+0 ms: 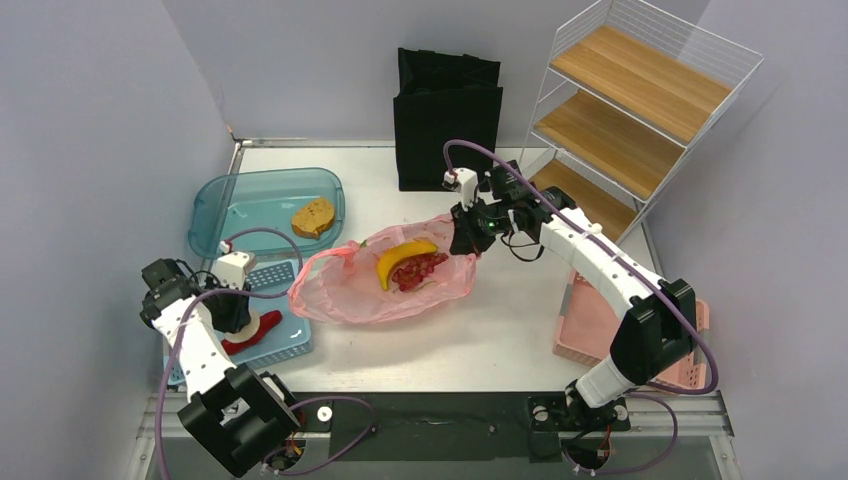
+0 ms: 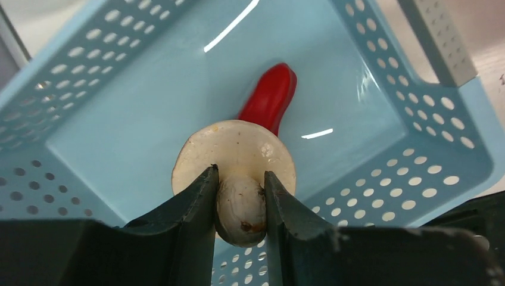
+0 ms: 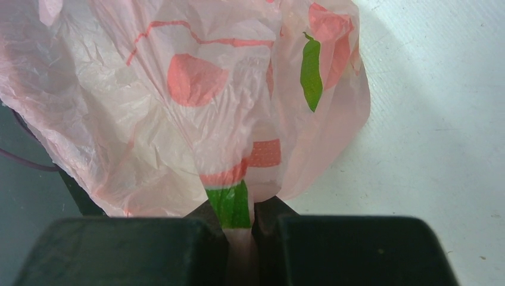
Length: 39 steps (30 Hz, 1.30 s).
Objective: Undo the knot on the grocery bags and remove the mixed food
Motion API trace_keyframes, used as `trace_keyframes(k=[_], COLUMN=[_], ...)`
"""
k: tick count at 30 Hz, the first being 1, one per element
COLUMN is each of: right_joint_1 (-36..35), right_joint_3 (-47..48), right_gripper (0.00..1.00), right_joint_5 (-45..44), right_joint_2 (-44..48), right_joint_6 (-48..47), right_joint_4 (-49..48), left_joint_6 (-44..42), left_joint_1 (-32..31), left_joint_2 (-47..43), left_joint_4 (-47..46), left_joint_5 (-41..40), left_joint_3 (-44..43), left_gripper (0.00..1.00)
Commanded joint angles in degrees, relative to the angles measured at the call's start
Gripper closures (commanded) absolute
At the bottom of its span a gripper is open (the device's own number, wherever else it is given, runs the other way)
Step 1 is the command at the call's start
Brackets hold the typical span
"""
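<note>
A pink grocery bag (image 1: 340, 290) lies open mid-table with a yellow banana (image 1: 400, 262) and a red fruit cluster (image 1: 420, 272) inside. No knot shows. My right gripper (image 1: 468, 240) is shut on the bag's right edge; the wrist view shows the pinched pink plastic (image 3: 238, 202) between its fingers. My left gripper (image 1: 245, 318) is shut on the stem of a beige mushroom (image 2: 238, 179) and holds it over the light blue perforated basket (image 2: 89, 89). A red chilli pepper (image 2: 271, 98) lies in the basket under the mushroom, also seen from above (image 1: 245, 342).
A teal tray (image 1: 230, 200) with a bread slice (image 1: 313, 217) sits at back left. A black tote (image 1: 447, 120) stands at the back. A wire shelf with wooden boards (image 1: 640, 100) stands at right. A pink basket (image 1: 590, 325) lies at right front.
</note>
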<state>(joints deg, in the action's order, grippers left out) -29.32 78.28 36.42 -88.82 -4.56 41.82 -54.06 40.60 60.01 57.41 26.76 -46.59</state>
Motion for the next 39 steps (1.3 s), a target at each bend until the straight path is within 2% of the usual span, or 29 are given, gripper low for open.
trace_keyframes(k=[1,5,8,15,20,23,28,30,32,34,39], right_joint_1=[-0.88,-3.00,-5.61,-11.04,-12.69,-13.00,-13.49,-14.00,-14.77,-15.31,-15.28], right_joint_3=[2.84,2.16,-0.55,-11.31,-16.56,-18.60,-21.36,-22.62,-24.47,-25.47,-23.90], right_gripper=[1.00,1.00,1.00,1.00,1.00,1.00,1.00,1.00,1.00,1.00,1.00], right_joint_5=[-0.62,-2.78,-6.28,-13.07,-18.50,-20.62,-23.57,-24.68,-26.08,-26.58,-25.35], right_joint_2=[0.16,1.08,3.26,9.60,12.07,12.80,14.00,14.96,16.36,16.92,16.23], right_joint_6=[-1.41,-4.53,-9.70,-19.32,-20.69,-21.48,-22.49,-22.55,-22.67,-22.14,-19.78], right_joint_4=[-0.27,-0.08,0.17,-2.52,-7.24,-9.49,-13.67,-15.46,-17.50,-18.15,-18.12], left_joint_6=[-3.40,-3.50,-4.31,-5.21,-4.26,0.95,17.89,18.98,22.41,28.71,40.49], left_joint_1=[0.31,0.35,0.35,0.27,0.37,0.37,0.23,-0.90,-5.16,-14.57,-31.82], left_joint_2=[-0.04,0.86,-0.58,-3.85,-4.97,-6.48,-7.25,-7.31,-8.34,-10.65,-16.32], left_joint_4=[-6.44,-3.89,-2.07,1.13,1.93,1.32,-4.32,-2.74,-3.26,-7.59,-20.47], left_joint_5=[-0.57,2.94,5.41,11.88,13.92,18.67,31.52,37.00,38.03,36.04,30.07], left_joint_3=[1.09,0.01,-0.56,-2.58,-3.09,-5.11,-12.37,-15.48,-17.35,-17.46,-13.42], left_gripper=[0.78,0.51,0.38,0.32,0.30,0.29,0.29,0.29,0.29,0.29,0.25])
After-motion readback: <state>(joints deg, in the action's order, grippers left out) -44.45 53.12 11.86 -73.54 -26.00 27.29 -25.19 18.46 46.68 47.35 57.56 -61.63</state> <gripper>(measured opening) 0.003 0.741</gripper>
